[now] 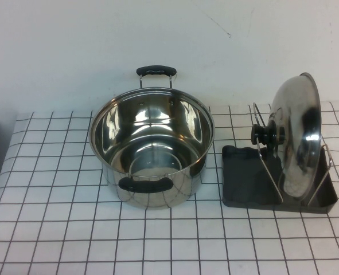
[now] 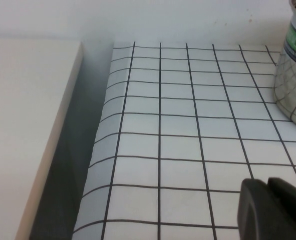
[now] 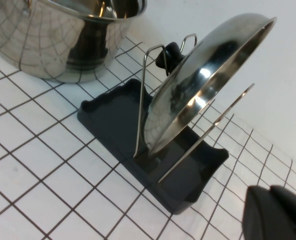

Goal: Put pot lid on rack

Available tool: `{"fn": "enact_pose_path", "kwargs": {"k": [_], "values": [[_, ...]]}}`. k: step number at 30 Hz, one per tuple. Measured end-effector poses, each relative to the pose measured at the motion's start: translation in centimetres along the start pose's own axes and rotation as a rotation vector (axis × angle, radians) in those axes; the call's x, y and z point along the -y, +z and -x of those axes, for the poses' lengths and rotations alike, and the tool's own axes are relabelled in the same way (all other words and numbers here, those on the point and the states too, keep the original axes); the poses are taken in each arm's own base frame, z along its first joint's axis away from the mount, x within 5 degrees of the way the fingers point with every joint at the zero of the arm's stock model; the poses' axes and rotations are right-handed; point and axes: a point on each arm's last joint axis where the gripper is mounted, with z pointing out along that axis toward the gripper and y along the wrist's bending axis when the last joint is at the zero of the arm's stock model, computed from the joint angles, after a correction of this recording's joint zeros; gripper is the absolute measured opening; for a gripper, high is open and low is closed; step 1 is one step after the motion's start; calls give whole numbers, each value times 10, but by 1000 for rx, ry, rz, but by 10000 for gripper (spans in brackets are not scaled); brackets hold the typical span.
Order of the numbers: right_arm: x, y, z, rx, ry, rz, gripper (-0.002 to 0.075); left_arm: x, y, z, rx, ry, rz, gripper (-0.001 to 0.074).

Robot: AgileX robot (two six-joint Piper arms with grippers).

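Observation:
The pot lid (image 1: 298, 134), shiny steel with a black knob (image 1: 262, 136), stands on edge in the rack, leaning between the wire hoops (image 1: 267, 157) above the dark grey tray (image 1: 244, 189). The right wrist view shows the lid (image 3: 203, 85) resting in the rack (image 3: 112, 117). My right gripper (image 3: 271, 196) is shut and empty, off to the side of the rack's near end and clear of it. My left gripper (image 2: 268, 189) is shut and empty over the checked cloth, left of the pot. Neither arm shows in the high view.
The deep steel pot (image 1: 152, 149) with two black handles stands open at the table's middle, left of the rack; its wall shows in the left wrist view (image 2: 294, 65). A beige surface (image 2: 22, 130) lies beyond the cloth's left edge, across a dark gap.

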Motion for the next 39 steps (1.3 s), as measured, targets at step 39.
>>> {"fn": "enact_pose_path", "kwargs": {"k": [39], "values": [[-15, -13, 9, 195, -83, 119, -1, 0, 0, 0, -4, 3, 2, -1]]}}
